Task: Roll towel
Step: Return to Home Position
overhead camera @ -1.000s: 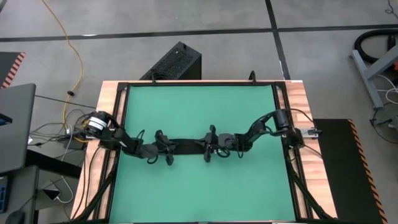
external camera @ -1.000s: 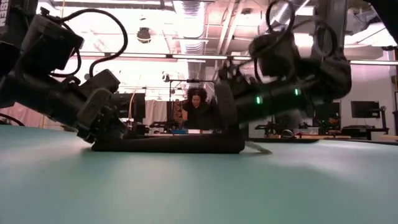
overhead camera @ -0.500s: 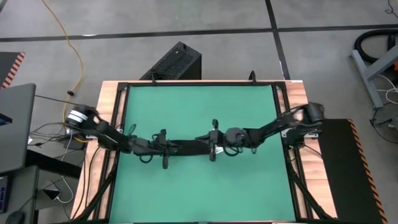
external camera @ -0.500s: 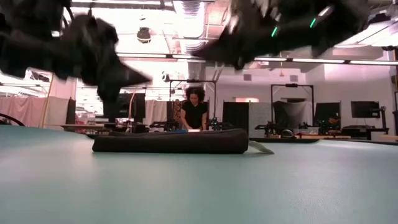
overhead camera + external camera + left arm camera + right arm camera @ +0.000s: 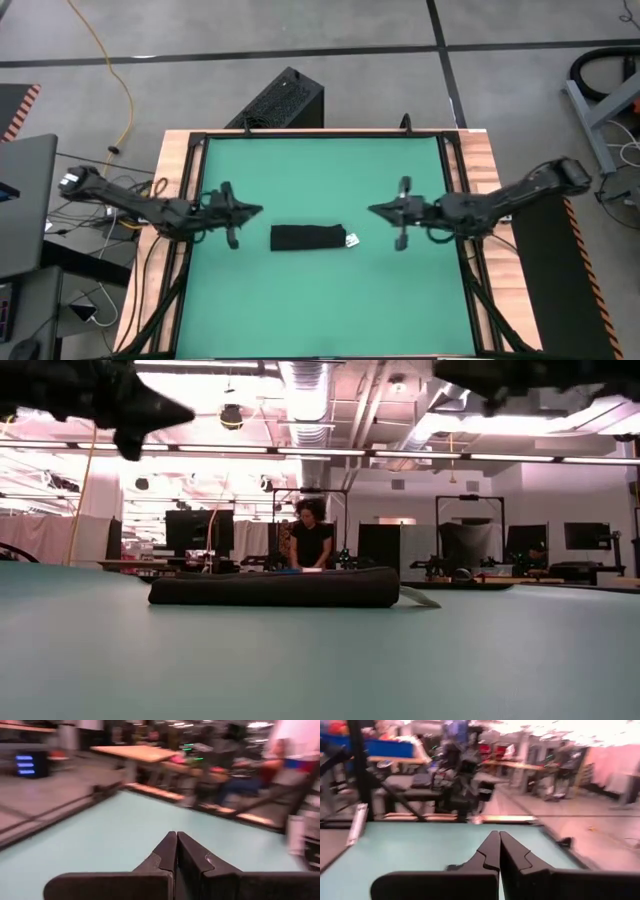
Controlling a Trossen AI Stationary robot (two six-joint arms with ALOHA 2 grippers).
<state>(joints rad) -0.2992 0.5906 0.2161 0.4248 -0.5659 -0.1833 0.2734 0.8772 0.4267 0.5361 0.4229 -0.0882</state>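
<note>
The black towel [image 5: 307, 238] lies rolled into a short roll on the green mat near the table's middle, its small white tag [image 5: 351, 240] sticking out at its right end. It also shows in the low view [image 5: 275, 588], resting along its length on the mat. My left gripper [image 5: 256, 210] is shut and raised, to the left of the roll. My right gripper [image 5: 373, 209] is shut and raised, to the right of the roll. Both are clear of the towel. The wrist views show the shut fingers [image 5: 176, 840] [image 5: 496, 840] over bare mat.
A black vented box [image 5: 278, 100] stands on the floor beyond the table's far edge. The wooden table rim [image 5: 478, 180] frames the mat. A person [image 5: 312, 540] stands in the room far behind the table.
Both grippers have let go of the towel roll, risen and drawn apart, the left toward the table's left edge and the right toward its right edge. The roll stays on the mat where it was.
</note>
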